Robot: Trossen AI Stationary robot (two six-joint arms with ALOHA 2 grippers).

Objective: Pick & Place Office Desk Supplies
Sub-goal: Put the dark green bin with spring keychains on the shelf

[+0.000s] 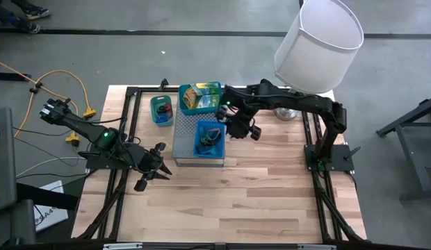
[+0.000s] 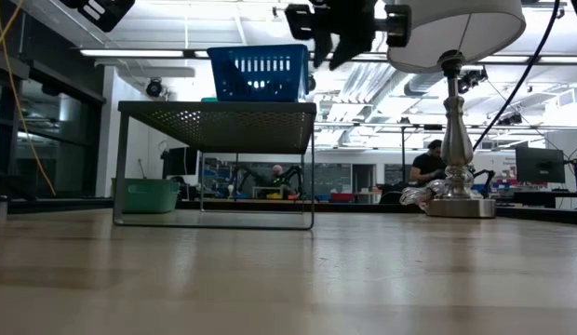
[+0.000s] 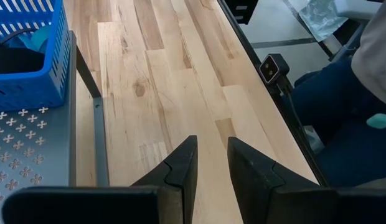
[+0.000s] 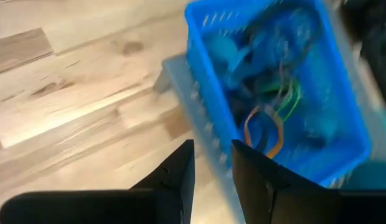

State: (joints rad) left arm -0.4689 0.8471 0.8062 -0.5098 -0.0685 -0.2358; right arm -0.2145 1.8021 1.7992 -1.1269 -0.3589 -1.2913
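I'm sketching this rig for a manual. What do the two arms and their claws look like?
Both arms are dark, jointed tubes on black frame mounts. The left arm has a small green light, as does the right arm. The left claw and right claw each have two flat, black, wedge-shaped fingers tapering to blunt tips.

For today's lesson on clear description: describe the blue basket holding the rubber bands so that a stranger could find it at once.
Start at the grey perforated metal stand in the middle of the wooden table. On its top, at the side nearer the lamp, sits the blue basket, just beside the right gripper. Unlike the teal bins beyond it, it is bright blue with slotted walls.
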